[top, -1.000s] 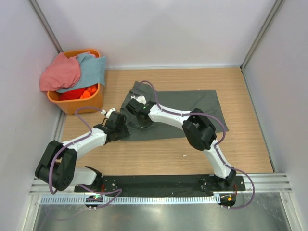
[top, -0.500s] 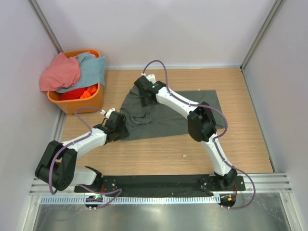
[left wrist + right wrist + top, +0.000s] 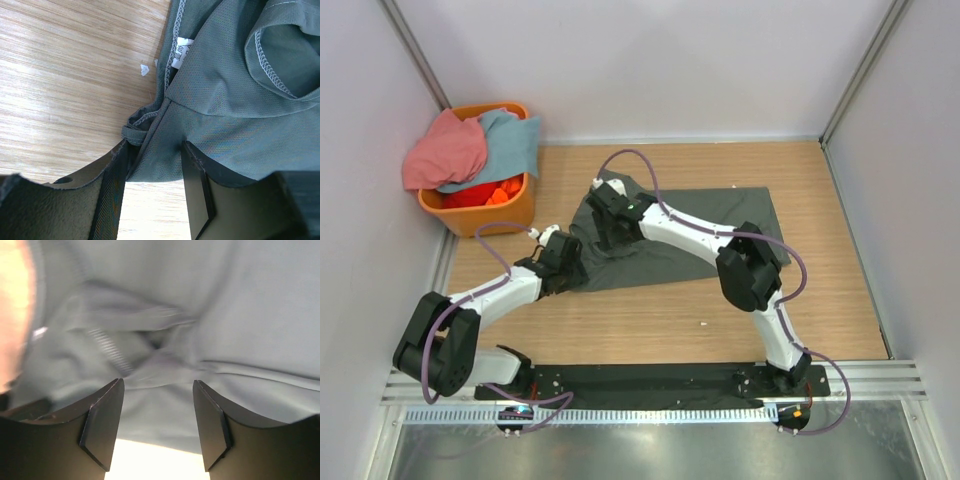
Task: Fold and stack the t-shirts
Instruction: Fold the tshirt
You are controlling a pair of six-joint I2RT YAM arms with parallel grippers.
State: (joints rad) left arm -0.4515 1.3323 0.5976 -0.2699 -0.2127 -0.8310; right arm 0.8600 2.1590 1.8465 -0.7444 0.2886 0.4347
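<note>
A dark grey t-shirt (image 3: 745, 212) lies spread on the wooden table, rumpled at its left end. My left gripper (image 3: 570, 264) sits at the shirt's near-left corner. In the left wrist view its jaws (image 3: 155, 145) stand apart, with the shirt's hemmed edge (image 3: 235, 100) lying between the fingertips and bare wood showing further back in the gap. A white neck label (image 3: 182, 52) shows just beyond. My right gripper (image 3: 604, 210) hovers over the bunched left part of the shirt (image 3: 250, 315), open (image 3: 158, 382) and empty. A salmon-pink t-shirt (image 3: 445, 150) and a light blue t-shirt (image 3: 510, 140) hang over the basket.
The orange plastic basket (image 3: 490, 217) stands at the far left corner against the wall, with red cloth (image 3: 485, 193) inside. Grey walls close in the table on three sides. Small white specks (image 3: 145, 69) lie on the wood near the shirt.
My right gripper opened and let go of the shirt's left part, swung toward the far edge, then came back a little over the cloth. The left gripper has stayed put.
</note>
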